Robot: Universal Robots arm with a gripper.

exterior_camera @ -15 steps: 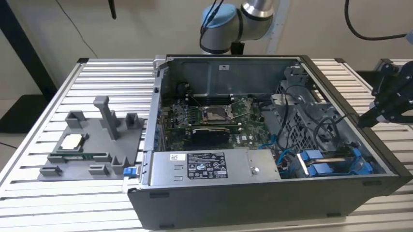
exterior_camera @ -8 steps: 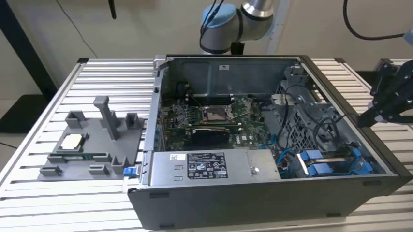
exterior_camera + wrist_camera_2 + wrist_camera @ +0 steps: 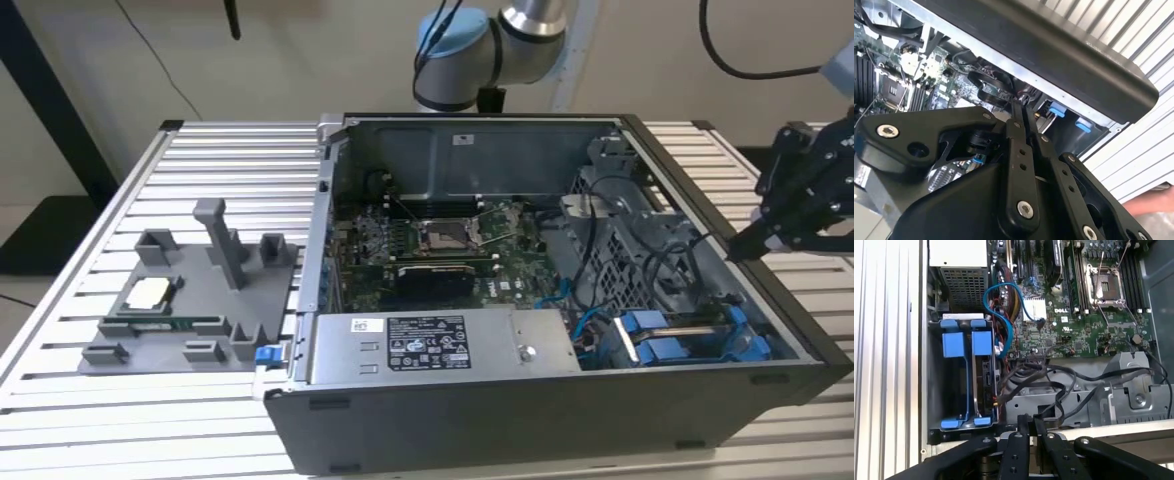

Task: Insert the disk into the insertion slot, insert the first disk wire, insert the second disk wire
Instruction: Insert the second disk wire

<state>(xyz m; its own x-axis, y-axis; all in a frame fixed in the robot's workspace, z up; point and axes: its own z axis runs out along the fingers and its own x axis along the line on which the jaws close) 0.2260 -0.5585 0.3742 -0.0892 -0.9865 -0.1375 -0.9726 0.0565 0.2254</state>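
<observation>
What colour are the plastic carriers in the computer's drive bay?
Bright blue; the carriers show best in the first wrist view.

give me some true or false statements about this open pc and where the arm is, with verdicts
1. The computer case lies open, its motherboard showing. True.
2. The gripper hangs directly over the CPU socket. False: it is at the case wall on the exterior view's right, away from the socket.
3. Blue carriers stand in the drive bay. True.
4. The grey fixture lies on the exterior view's right of the case. False: it lies on the left.
5. A silver labelled power-supply box sits inside the case. True.
</observation>
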